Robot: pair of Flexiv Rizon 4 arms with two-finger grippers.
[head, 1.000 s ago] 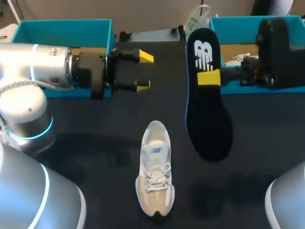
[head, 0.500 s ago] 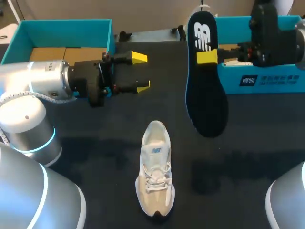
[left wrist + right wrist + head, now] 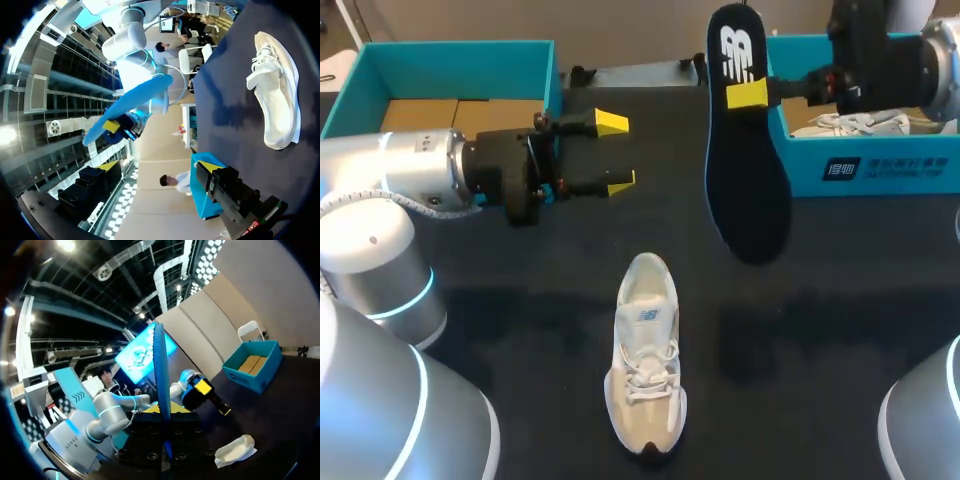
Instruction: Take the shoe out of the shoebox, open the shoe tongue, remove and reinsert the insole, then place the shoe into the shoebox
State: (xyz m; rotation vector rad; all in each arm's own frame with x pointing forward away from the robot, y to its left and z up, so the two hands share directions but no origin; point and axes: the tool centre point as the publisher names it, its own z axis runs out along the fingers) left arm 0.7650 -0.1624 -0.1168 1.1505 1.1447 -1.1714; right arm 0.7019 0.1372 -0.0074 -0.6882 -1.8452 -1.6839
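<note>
Two tools: right tool [image 3: 748,96] clamps insole [image 3: 745,190] aloft; left tool [image 3: 613,152] gapes wide; shoe [image 3: 645,365] on table [image 3: 520,300].

White shoe [image 3: 645,370], black blue-edged insole [image 3: 748,170] with white logo, teal shoeboxes [image 3: 450,68], dark table [image 3: 500,270].

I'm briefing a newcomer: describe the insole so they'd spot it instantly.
Find the teal shoebox at the far right of the table. Beside it, the right gripper holds the insole in the air. It is flat, dark, blue-edged, unlike the white laced shoe.
</note>
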